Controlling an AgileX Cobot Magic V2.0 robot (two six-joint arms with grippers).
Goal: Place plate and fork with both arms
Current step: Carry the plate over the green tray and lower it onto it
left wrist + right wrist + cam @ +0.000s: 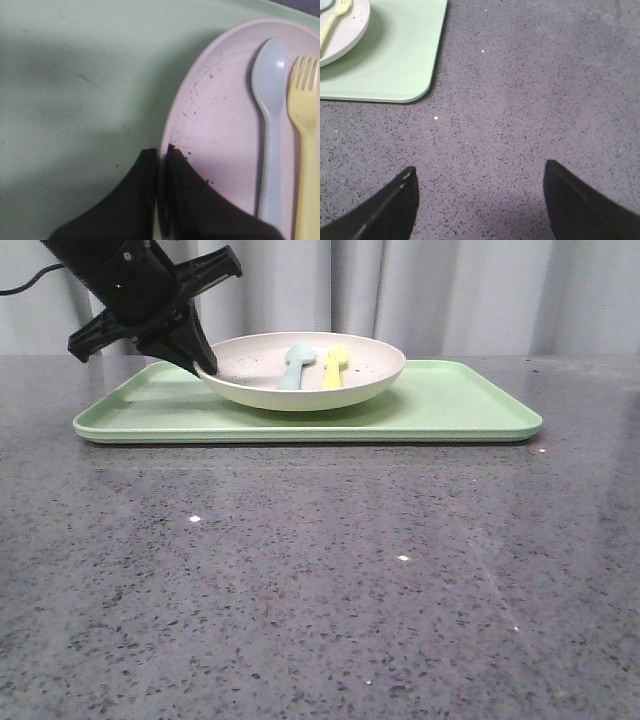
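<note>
Front view shows the left gripper (205, 367) with its fingers clamped on the left rim of the plate (368, 368), which sits on the green tray (470, 405); the fork (335, 366) lies inside, handle nearward; in the right wrist view, the right gripper's (479, 200) fingers gape over the table (545, 100), well apart

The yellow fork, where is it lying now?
In the front view, the fork lies inside the plate, beside the pale blue-green spoon, on its right.
</note>
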